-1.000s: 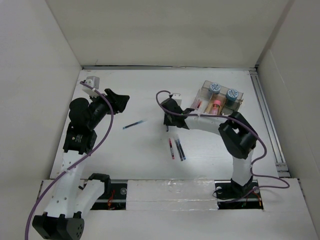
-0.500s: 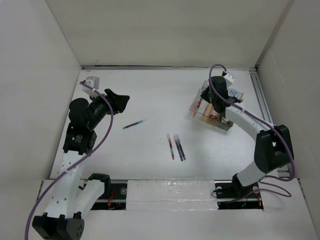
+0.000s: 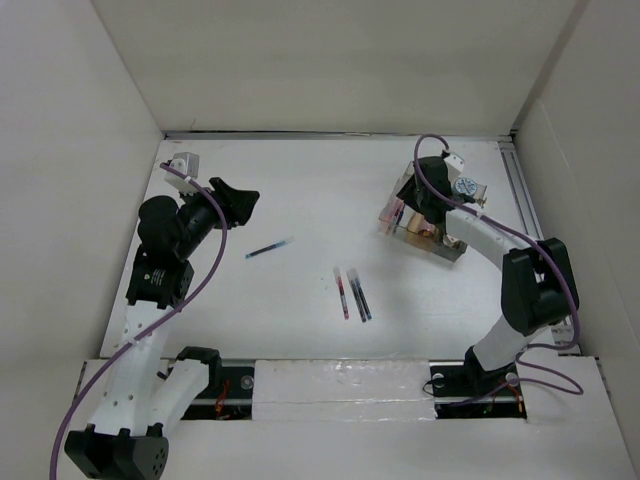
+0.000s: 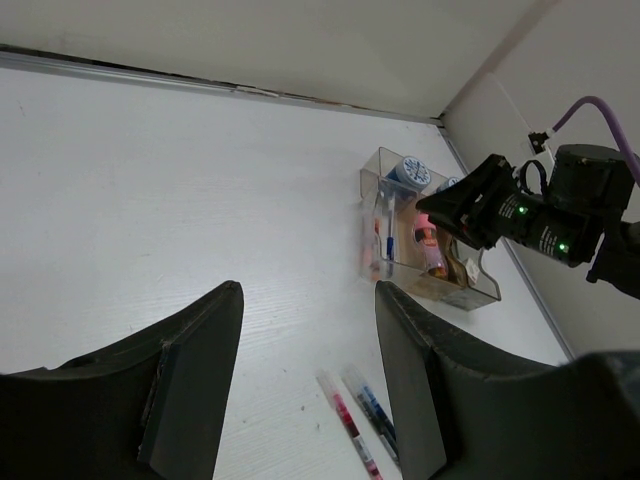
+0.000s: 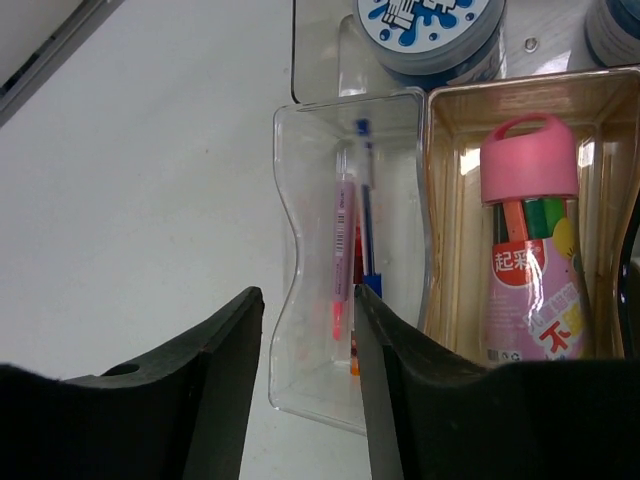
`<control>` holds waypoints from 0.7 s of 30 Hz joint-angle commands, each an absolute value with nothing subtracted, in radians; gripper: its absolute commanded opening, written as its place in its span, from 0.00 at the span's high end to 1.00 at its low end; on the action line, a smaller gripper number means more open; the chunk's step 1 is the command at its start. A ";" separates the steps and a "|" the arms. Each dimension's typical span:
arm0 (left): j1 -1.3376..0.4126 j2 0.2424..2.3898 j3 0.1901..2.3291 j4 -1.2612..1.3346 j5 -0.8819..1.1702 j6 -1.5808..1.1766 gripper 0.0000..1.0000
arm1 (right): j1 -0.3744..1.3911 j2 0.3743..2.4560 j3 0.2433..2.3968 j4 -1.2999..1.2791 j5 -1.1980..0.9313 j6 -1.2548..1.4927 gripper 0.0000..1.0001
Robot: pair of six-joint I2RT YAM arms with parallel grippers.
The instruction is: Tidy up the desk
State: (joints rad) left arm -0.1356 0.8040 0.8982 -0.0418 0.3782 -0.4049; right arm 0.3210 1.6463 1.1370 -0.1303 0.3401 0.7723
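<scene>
The white desk carries four loose pens: a blue one left of centre, and a red pen beside two dark blue pens in the middle. My right gripper hangs over the clear tray at the back right. Its jaws are open and empty above the pen compartment. A purple pen and a blue pen lie in that compartment. My left gripper hovers at the back left, open and empty.
The tray also holds a pink-capped bottle and two blue-lidded jars. White panels wall the desk on three sides. A metal rail runs along the right edge, close to the tray.
My right arm swung from mid-desk to the tray, then its jaws opened over the pen compartment. The left arm and the loose pens have not moved.
</scene>
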 commanded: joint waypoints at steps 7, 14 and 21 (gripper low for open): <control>-0.132 0.795 0.897 0.006 0.390 -0.402 0.48 | 0.434 1.576 1.101 -0.106 0.380 0.778 0.58; -0.132 0.798 0.900 0.005 0.384 -0.402 0.48 | 0.667 1.506 0.954 -0.126 0.364 0.732 1.00; -0.132 0.805 0.899 0.008 0.393 -0.405 0.48 | 0.886 1.439 0.845 -0.278 0.374 0.718 0.54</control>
